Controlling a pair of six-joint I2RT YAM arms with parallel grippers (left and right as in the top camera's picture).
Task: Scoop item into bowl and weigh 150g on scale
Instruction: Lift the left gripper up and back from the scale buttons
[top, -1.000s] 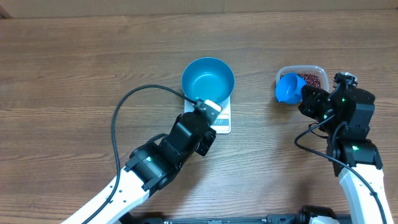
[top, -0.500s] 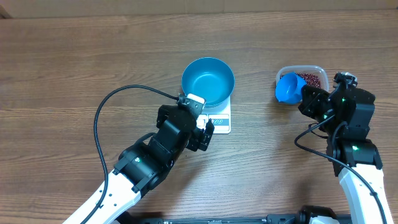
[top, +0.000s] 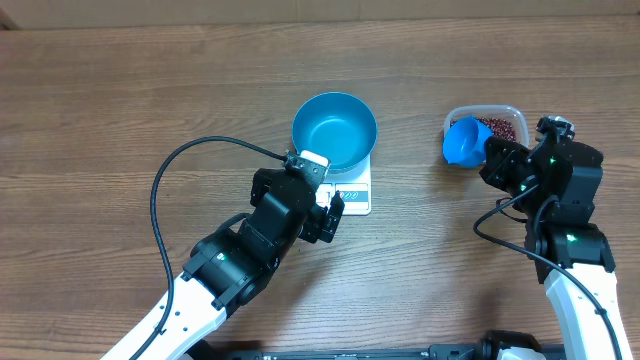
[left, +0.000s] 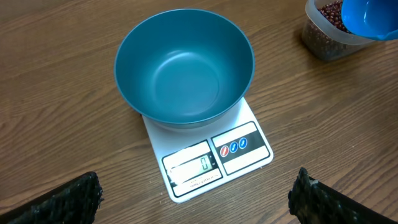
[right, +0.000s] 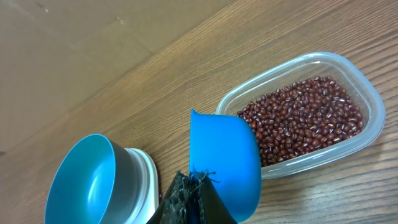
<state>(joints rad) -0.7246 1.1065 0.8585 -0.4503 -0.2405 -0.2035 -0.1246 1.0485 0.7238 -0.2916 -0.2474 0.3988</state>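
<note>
Smooth matt teal bowl (left: 184, 68), clear plastic tub (right: 371, 121), wood-grain table (top: 120, 100)

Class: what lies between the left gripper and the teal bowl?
The front strip of the scale, with display and buttons, lies between the left gripper and the bowl; the left wrist view shows it.

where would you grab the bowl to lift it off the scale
Take the bowl by its rim, from above: one finger inside the wall, one outside. It sits upright and empty on the scale, and looks too wide and round to pinch across. The near edge is probably easiest for the open left fingers.
</note>
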